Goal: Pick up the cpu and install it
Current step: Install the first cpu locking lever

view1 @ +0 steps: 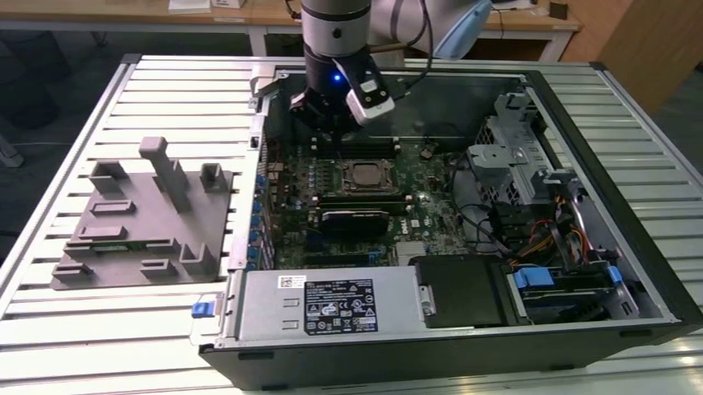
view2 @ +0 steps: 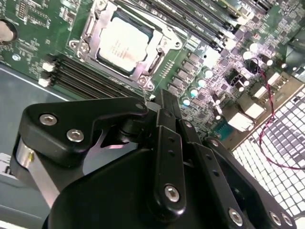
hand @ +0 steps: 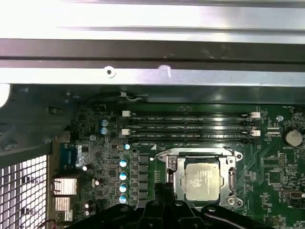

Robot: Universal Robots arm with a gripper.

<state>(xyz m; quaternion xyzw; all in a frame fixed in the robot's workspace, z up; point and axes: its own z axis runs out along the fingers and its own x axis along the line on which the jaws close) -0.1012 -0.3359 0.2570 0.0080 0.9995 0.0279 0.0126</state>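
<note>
On the exterior view's left, a grey tray (view1: 143, 222) with raised blocks lies flat on the slatted bench (view1: 66, 329), just beside the open computer case (view1: 462, 214). The case lies on its side with the green board (view1: 363, 197) facing up.

The arm (view1: 335, 33) comes down from the far edge of the bench into the back part of the case. Its gripper (view1: 318, 123) hangs over the board near the far wall of the case, just behind the socket (view1: 365, 174). In the second wrist view the black fingers (view2: 169, 114) lie close together with nothing between them, so the gripper (view2: 164, 102) is closed and empty, apart from the board below it.

The cpu (view1: 364, 174) sits in the socket at the middle of the board. In both wrist views its pale silver top (view2: 125, 42) (hand: 202, 181) lies flat inside the metal frame (view2: 90, 28) of the socket (hand: 200, 179), with the frame's edges lying around it. Long black memory slots (hand: 190, 128) run side by side just beside the socket, between it and the case wall; the second wrist view shows more slots (view2: 200, 21) on the socket's other side.

Nearer the camera in the exterior view, a black card (view1: 354, 224) lies across the board, and a metal power box (view1: 324, 304) with a label fills the case's near corner. On the exterior view's right stand the drive cage (view1: 511, 160), a bundle of coloured wires (view1: 538, 239) and a blue clip (view1: 533, 276).
</note>
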